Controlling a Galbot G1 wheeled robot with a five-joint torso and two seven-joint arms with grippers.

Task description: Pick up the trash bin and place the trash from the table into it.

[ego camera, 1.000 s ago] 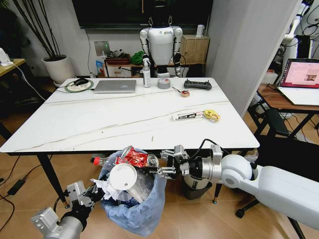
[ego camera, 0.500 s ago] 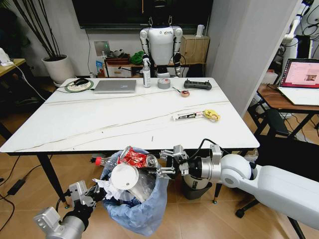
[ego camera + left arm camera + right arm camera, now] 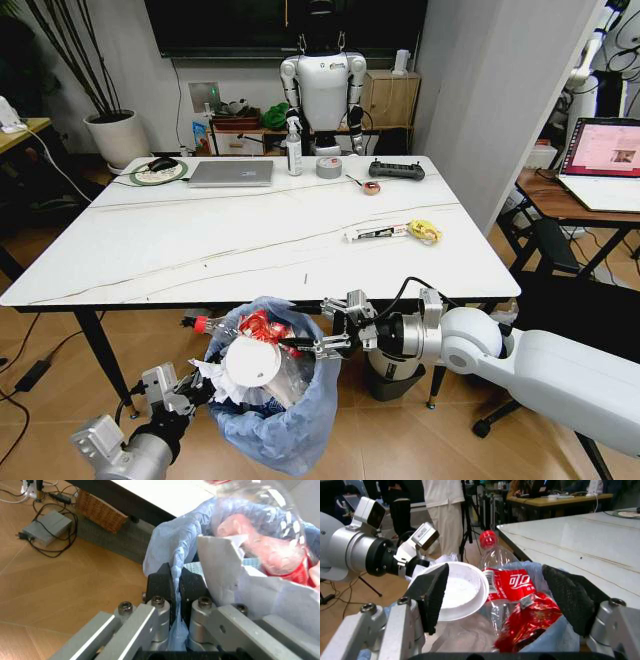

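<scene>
marble-look white surface (image 3: 250, 250), grey-veined, black-edged; carries at its far end a laptop (image 3: 231, 173), spray bottle (image 3: 293, 148), tape roll (image 3: 329, 167) and black remote (image 3: 397, 170), with a white wrapper (image 3: 376, 232) and a yellow wrapper (image 3: 425, 231) toward the right edge.
trash bin (image 3: 275, 405), light-blue bag liner, held off the wooden floor just in front of the surface's near edge; packed with trash: white paper cup (image 3: 250, 362) on top, mouth up, red-capped clear bottle (image 3: 495, 573) lying tilted, red crumpled wrapper (image 3: 265, 326), white tissue (image 3: 208, 380).
right gripper (image 3: 318, 333), over the bin's right rim, jaws spread wide, nothing between them.
left gripper (image 3: 174, 588), at the bin's left side, pinched tight on the bag's rim.
</scene>
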